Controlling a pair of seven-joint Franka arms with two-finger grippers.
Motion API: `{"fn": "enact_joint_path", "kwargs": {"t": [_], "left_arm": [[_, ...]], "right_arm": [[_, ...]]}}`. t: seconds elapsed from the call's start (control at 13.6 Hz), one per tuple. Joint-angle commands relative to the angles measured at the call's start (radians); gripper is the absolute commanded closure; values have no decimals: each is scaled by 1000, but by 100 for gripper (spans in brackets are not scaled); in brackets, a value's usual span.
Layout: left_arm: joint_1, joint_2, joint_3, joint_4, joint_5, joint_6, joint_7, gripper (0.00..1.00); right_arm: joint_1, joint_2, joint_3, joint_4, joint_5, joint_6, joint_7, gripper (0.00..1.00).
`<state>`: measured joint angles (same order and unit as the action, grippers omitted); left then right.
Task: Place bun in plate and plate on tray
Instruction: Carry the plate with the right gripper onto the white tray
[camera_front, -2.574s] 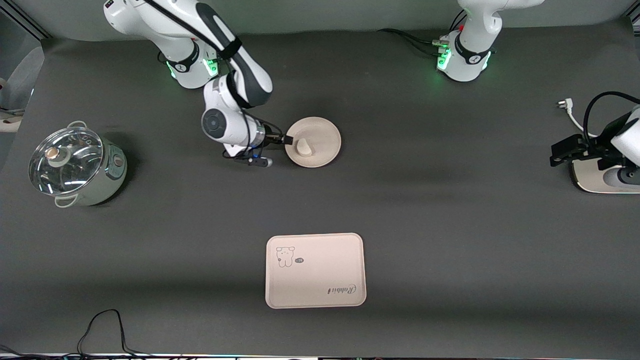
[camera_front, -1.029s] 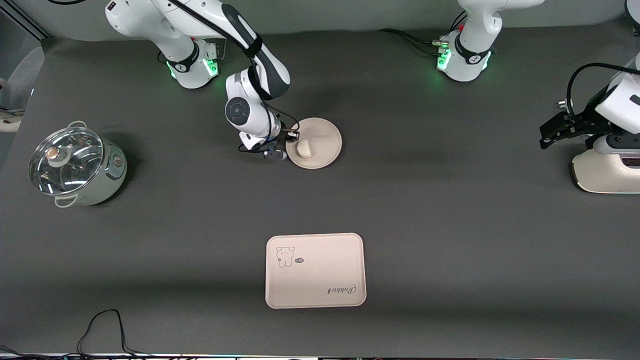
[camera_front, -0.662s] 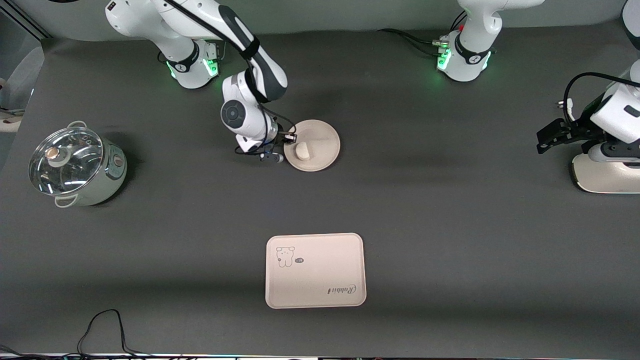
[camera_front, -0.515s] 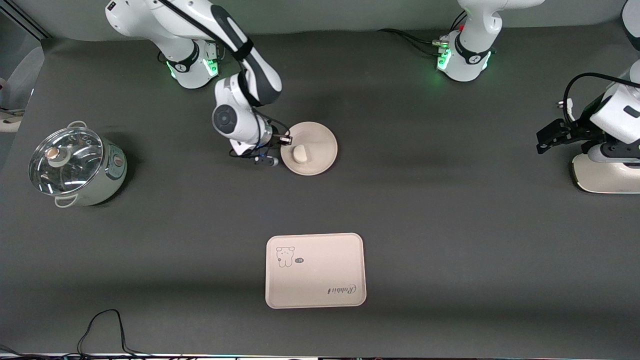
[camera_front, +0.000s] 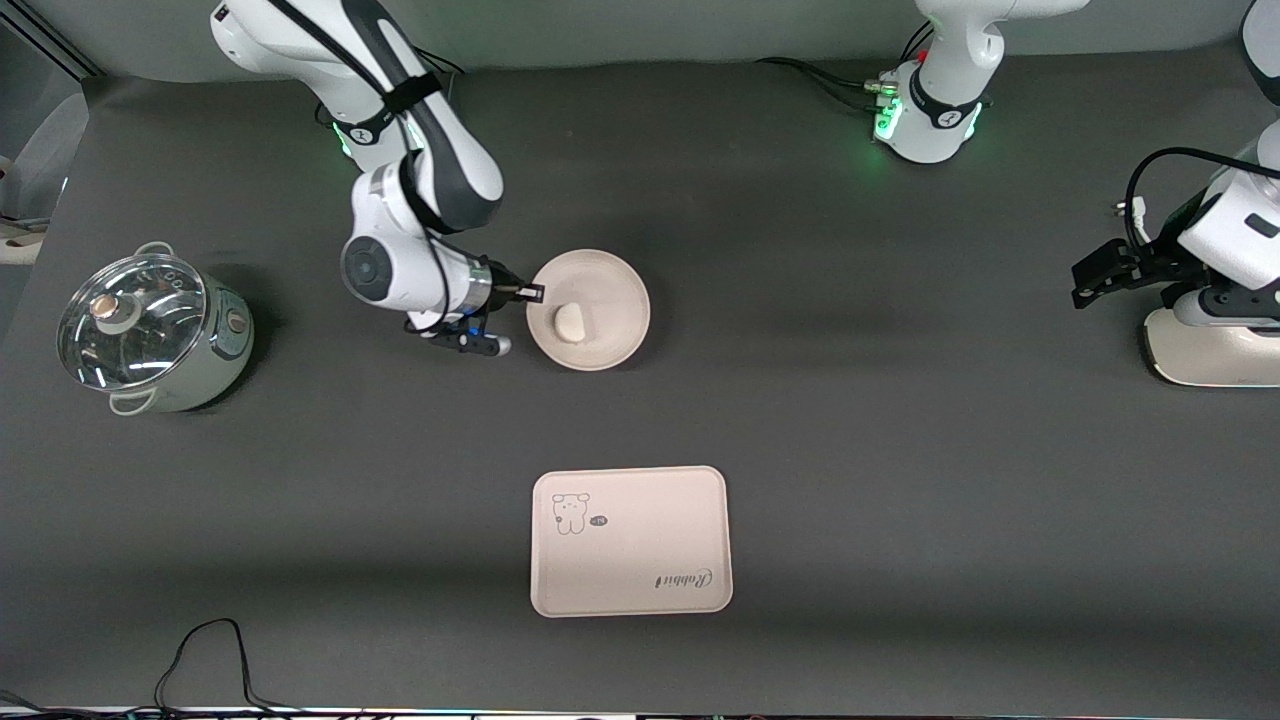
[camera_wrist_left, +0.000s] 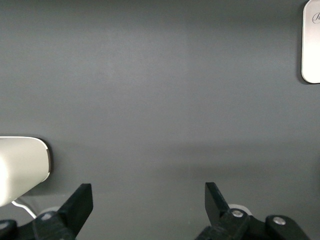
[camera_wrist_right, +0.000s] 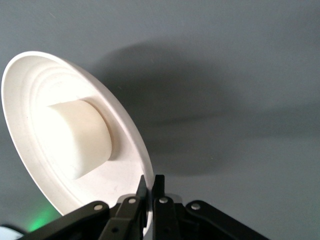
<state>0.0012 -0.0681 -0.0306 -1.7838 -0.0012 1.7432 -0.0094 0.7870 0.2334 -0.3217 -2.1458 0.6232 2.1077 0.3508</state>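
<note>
Carried with the bun (camera_front: 569, 321) aboard toward the right arm's end, plate (camera_front: 600, 300) now raised off the tabletop (camera_front: 800, 400), rim pinched in right claw (camera_front: 530, 293); tray (camera_front: 640, 560) placement remaining; left claw (camera_wrist_left: 147, 200) spread wide, empty, waiting.

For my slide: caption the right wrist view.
Right claw shut on the rim of the plate, lifted above the table with the bun on it.

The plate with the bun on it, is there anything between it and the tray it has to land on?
Nothing visible does. The right gripper holds the plate by its rim, bun on it; only bare table lies between it and the tray.
</note>
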Motion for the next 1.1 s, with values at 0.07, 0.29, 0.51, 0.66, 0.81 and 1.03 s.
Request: {"fn": "enact_joint_path", "kwargs": {"t": [0.07,0.29,0.51,0.66,0.81,1.03], "left_arm": [[-4,7,0,15,4,-1,-17,0],[-4,5,0,15,3,-1,-17,0],[-6,5,0,15,3,1,-17,0],[-6,5,0,15,3,1,-17,0],[-6,5,-2,15,3,-1,-17,0],[-6,5,-2,18,3,-1,-17,0]], "right_arm": [[-5,29,-86,168,-14,-74,-16,100],[-52,147,-96,358,-13,-74,-9,100],[-93,329,-94,608,10,-74,35,100],[-106,444,-89,738,74,-72,100,100],[-115,555,-89,846,148,-51,149,100],[-129,676,-86,934,197,76,191,100]]}}
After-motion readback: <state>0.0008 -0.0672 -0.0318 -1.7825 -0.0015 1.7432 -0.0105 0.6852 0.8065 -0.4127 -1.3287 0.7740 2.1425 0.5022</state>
